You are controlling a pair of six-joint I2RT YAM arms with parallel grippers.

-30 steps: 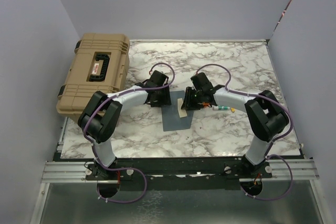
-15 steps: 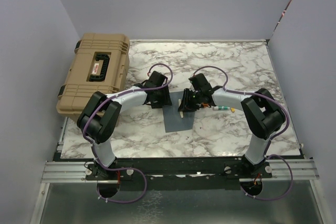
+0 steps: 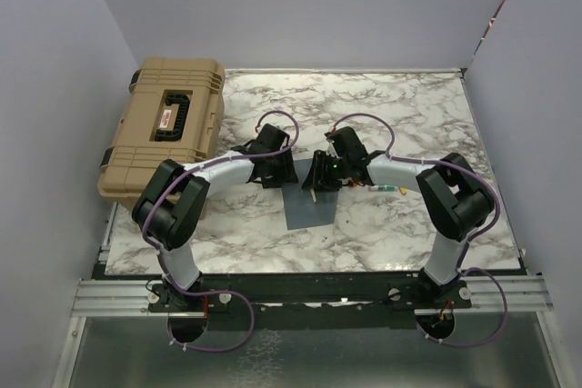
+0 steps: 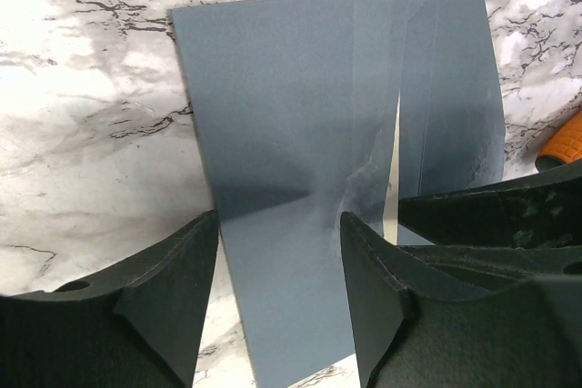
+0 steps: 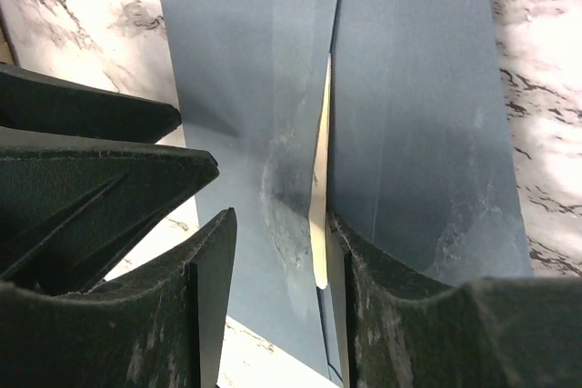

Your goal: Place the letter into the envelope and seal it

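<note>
Step in hand, as judged: the end of insertion, just ahead of sealing.

The envelope [image 4: 282, 88] lay flat on the marble table [image 3: 409, 115], between the two arms, its far end under both grippers. The letter [image 5: 317, 224] was almost wholly hidden. Only a thin cream strip showed in the slit where two grey panels of the envelope met. Whether one of those panels was the flap could not be told with certainty.

The left gripper [image 4: 277, 252] stood over the envelope with its fingers [image 4: 173, 306] well apart. Grey paper was visible in the gap and nothing was clamped. The right gripper [image 5: 280, 224] also had its fingers parted, with nothing seen held. One finger [image 5: 359, 297] sat just beside the cream strip. Contact with the paper could not be confirmed for either gripper.

Assessment: the letter appeared to be nearly all inside, and the seal was not yet made.

Next move called for: tuck the exposed cream edge under the grey panel, then press the panels together along the slit. One gripper would need to pin the envelope so it did not slide on the smooth marble.
</note>
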